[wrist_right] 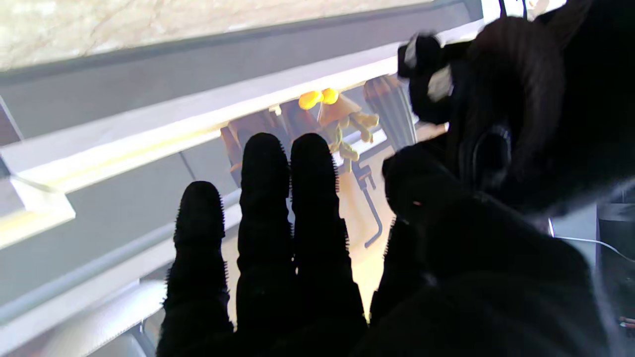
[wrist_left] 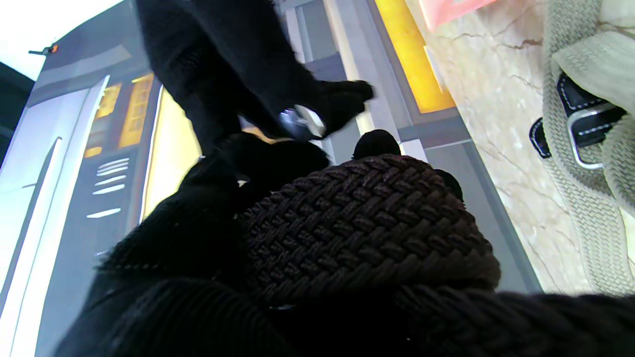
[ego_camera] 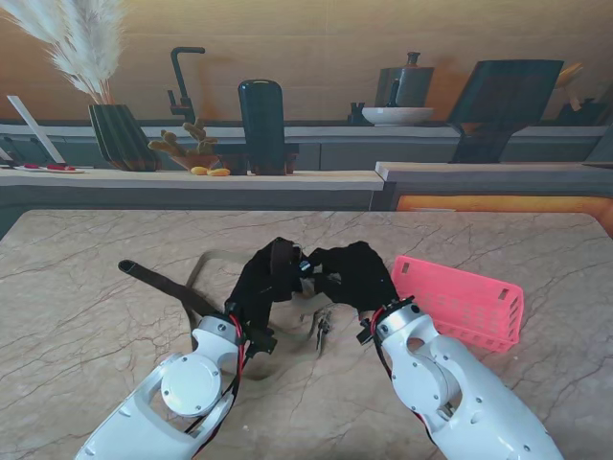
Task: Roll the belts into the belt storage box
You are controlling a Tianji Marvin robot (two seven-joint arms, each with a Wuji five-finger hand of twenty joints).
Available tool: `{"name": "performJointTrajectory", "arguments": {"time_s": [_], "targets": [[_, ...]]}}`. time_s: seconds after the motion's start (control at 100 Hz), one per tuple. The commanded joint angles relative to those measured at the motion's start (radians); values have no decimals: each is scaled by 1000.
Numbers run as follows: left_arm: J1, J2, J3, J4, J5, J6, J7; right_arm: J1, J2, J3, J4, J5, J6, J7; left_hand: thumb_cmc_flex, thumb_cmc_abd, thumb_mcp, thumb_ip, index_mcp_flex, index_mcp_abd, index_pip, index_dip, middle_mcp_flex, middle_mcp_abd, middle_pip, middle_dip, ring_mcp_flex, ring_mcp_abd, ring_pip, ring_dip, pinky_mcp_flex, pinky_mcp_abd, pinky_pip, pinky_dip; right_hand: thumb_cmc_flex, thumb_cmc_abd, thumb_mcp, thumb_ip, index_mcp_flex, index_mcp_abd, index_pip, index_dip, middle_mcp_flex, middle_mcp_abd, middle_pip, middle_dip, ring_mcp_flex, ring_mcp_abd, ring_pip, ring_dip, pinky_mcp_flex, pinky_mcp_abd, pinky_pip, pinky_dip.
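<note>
- Stand view: you work on a beige marbled table top (ego_camera: 86, 326) in front of a printed kitchen backdrop. The black-gloved left hand (ego_camera: 261, 286) and the black-gloved right hand (ego_camera: 352, 273) meet over the middle of the table, raised. Between their fingertips sits the dark brown braided belt (ego_camera: 281, 261); its free tail runs off past the left hand's outer side onto the table. The pink slotted plastic storage box (ego_camera: 465, 302) lies just beyond the right hand's outer side.
- Left wrist view: the left hand's fingers are curled around the braided coil (wrist_left: 367, 228), which fills the space over the palm. Keep that wrap firm so the turns cannot spring loose. A pale woven belt with a silver buckle (wrist_left: 580, 163) lies on the table off to the side, waiting.
- Right wrist view: three of the right hand's fingers (wrist_right: 265, 198) stand straight and pressed side by side, holding nothing; the thumb and forefinger appear to pinch at the roll's edge, though the dark glove blurs this. Feed each turn with that pinch, keeping the tail taut and the edges level, before you carry the roll toward the box.
</note>
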Motion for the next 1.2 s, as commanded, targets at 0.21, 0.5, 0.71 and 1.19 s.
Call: {"name": "performJointTrajectory", "arguments": {"time_s": [0.21,0.5,0.71,1.19], "targets": [[-6,24,6,43,60,-18,-33,-39,13,73,-56,-47,-36,-65,264,171,-277,18,-82,57,-102,25,69,1,531,119,-34,13,-2,79,-86,22,-69,41,-138,33,-46,-4,-128,206,-89,0,-64,7,-21,-28,-37,-23,15,5,-20,-5,35,-13],[-38,25,30,93,210,-59,22,-54,25,96,-74,-31,-95,19,316,201,-356,27,-91,69,-118,9,54,5,538,137,-52,17,7,95,-105,23,-67,51,-424,-122,-173,35,-227,377,-387,131,-95,-6,21,13,77,-46,169,96,-6,4,10,0],[-56,28,42,119,290,-83,51,-23,26,61,-57,21,-91,77,317,199,-356,32,-93,76,-109,1,55,8,540,133,-51,19,5,91,-103,27,-65,49,-494,-189,-117,42,-243,412,-436,139,19,-12,38,-3,249,-40,240,109,57,-1,27,9],[-75,38,57,143,396,-102,74,57,5,-47,-13,166,-18,123,323,196,-355,31,-93,83,-98,-9,56,15,543,127,-52,29,7,85,-111,39,-60,44,-341,168,-302,92,-88,230,-221,241,136,55,22,-84,330,59,273,73,70,31,79,21]]}}
